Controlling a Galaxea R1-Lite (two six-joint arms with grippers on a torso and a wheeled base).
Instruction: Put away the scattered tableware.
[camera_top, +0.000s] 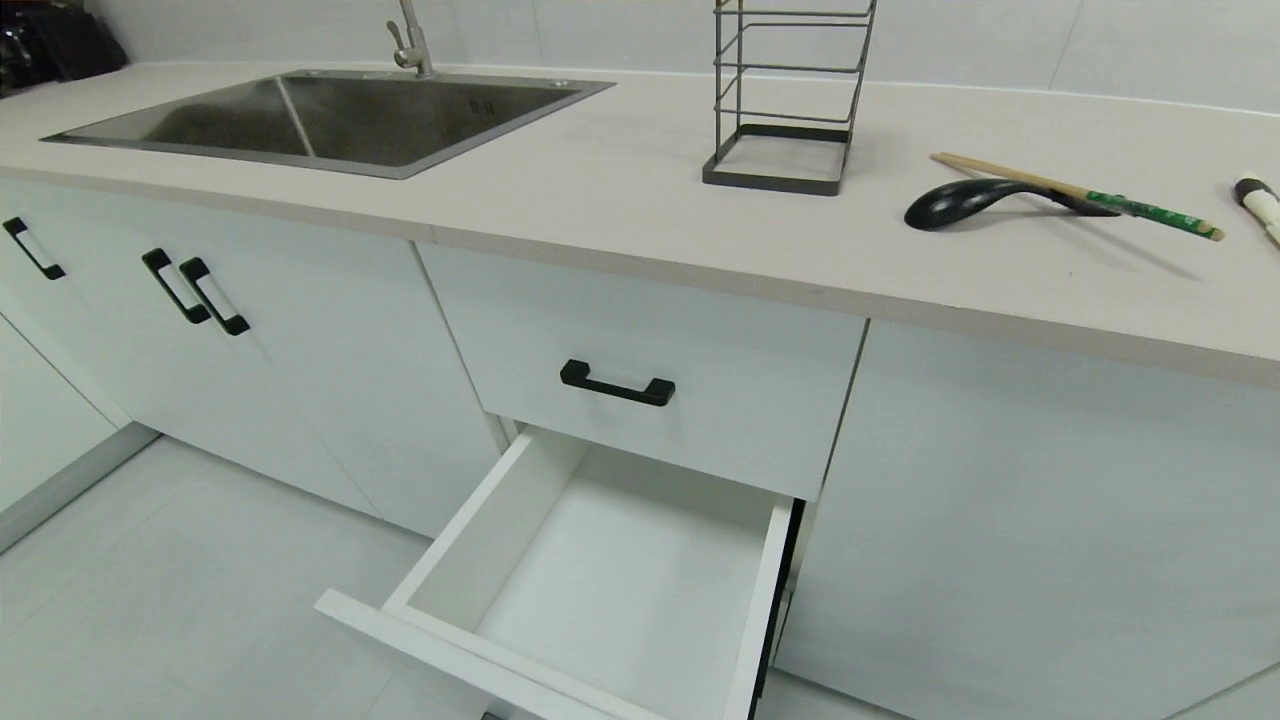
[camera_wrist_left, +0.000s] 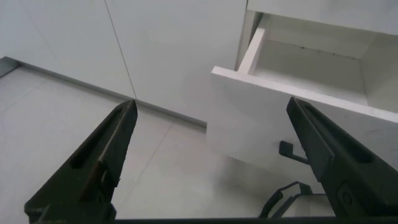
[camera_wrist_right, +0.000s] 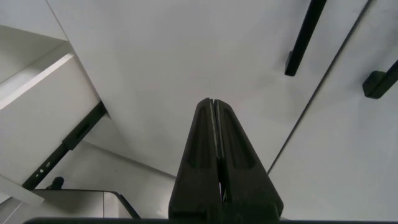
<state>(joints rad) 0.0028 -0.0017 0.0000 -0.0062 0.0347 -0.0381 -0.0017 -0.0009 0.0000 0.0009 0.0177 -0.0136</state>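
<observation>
Your black spoon (camera_top: 960, 203) lies on the countertop (camera_top: 620, 190) at about 2 o'clock in the head view. Its long axis is nearly level, with the bowl toward 9 o'clock and the handle toward 3 o'clock. The chopsticks (camera_top: 1030, 183) lie together across that handle, touching it. They slant, with the plain tips toward 10 o'clock and the green-patterned ends toward 4 o'clock. A white utensil with a black tip (camera_top: 1258, 203) sits at 3 o'clock of them, cut by the frame edge. The wire rack (camera_top: 790, 110) stands upright at 9 o'clock of the spoon, and the sink (camera_top: 330, 120) lies farther the same way. Below the counter, at 6 o'clock, a drawer (camera_top: 490, 530) stands pulled out. Your left gripper (camera_wrist_left: 211, 155) is spread wide, holding nothing, and faces the drawer's front. Your right gripper (camera_wrist_right: 212, 109) is clenched tight on nothing, in front of a white cabinet door (camera_wrist_right: 186, 56).
</observation>
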